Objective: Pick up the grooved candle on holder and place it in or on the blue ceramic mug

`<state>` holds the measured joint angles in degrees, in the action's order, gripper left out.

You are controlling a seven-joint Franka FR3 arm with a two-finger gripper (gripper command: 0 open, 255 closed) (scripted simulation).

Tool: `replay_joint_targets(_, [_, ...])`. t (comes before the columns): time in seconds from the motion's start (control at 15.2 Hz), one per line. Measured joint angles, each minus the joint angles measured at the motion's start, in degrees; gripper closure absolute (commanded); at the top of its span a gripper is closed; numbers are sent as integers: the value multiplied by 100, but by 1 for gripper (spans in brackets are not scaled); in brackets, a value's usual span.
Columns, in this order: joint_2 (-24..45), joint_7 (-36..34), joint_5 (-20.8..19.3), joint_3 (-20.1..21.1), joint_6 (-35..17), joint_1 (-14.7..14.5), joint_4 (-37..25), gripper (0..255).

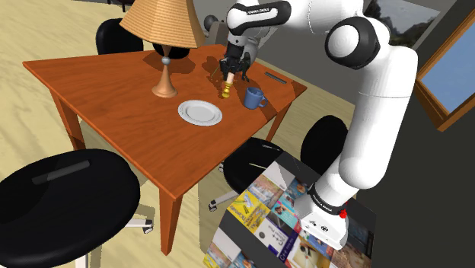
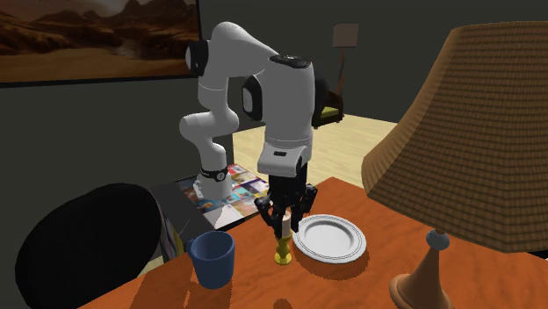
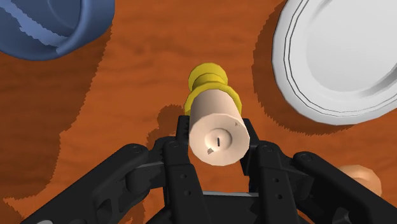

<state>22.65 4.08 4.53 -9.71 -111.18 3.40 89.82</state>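
Your gripper (image 3: 216, 133) clasps the pale candle (image 3: 214, 111), a finger tight on each side; its yellow holder (image 3: 207, 79) hangs just above the wooden table (image 1: 137, 114); blue mug (image 1: 253, 97) just right in the shoulder view; white plate (image 1: 200, 112) near left.

A reddish wooden desk (image 1: 114, 91) stands on a pale plank floor (image 1: 30, 129). A lamp (image 1: 161, 34) with a woven tan shade stands on it. Black chairs (image 1: 65, 194) ring the desk. The walls (image 2: 88, 132) are dark grey; one bears a desert painting (image 2: 88, 35), another a wood-framed window (image 1: 453, 72).
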Motion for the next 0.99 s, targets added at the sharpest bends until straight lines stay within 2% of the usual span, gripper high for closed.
replay_joint_targets(0.99, [-122, -36, -36, -22, 1077, 25, -959, 255])
